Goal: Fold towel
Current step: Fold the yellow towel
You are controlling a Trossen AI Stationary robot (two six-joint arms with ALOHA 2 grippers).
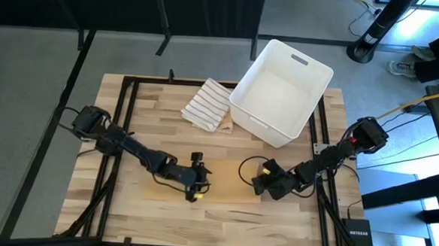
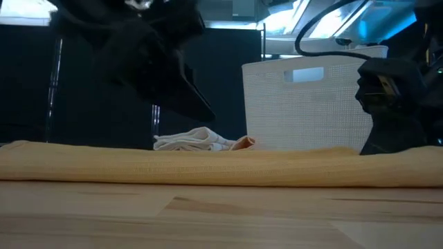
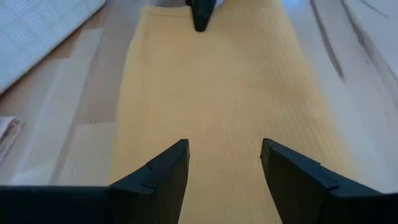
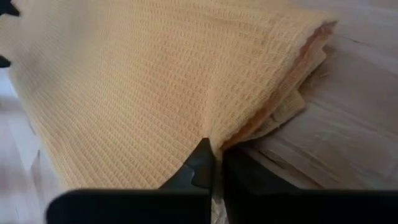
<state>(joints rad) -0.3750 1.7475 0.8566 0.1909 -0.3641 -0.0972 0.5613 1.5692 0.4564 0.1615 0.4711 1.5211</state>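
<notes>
A: Where's the towel?

B: The yellow waffle-weave towel (image 1: 228, 182) lies flat on the wooden tabletop (image 1: 160, 108), between the two arms, already folded into a narrow strip with stacked layers showing at one end.

A: And the end effectors?

B: The right end effector (image 4: 214, 163) has its fingers together, pinched on the towel's edge near a corner. The left end effector (image 3: 224, 171) hovers low over the towel's middle with its fingers apart, holding nothing.

A: How will the cloth behave?

B: I'd judge it light, soft and limp, so it will drape and sag from any pinch. The waffle texture should give decent grip, but the layers could slide apart.

A: Best place to hold?

B: At the corners of the short edge, catching every layer. The striped cloth (image 1: 207, 105) and white bin (image 1: 281, 90) sit well away.
</notes>
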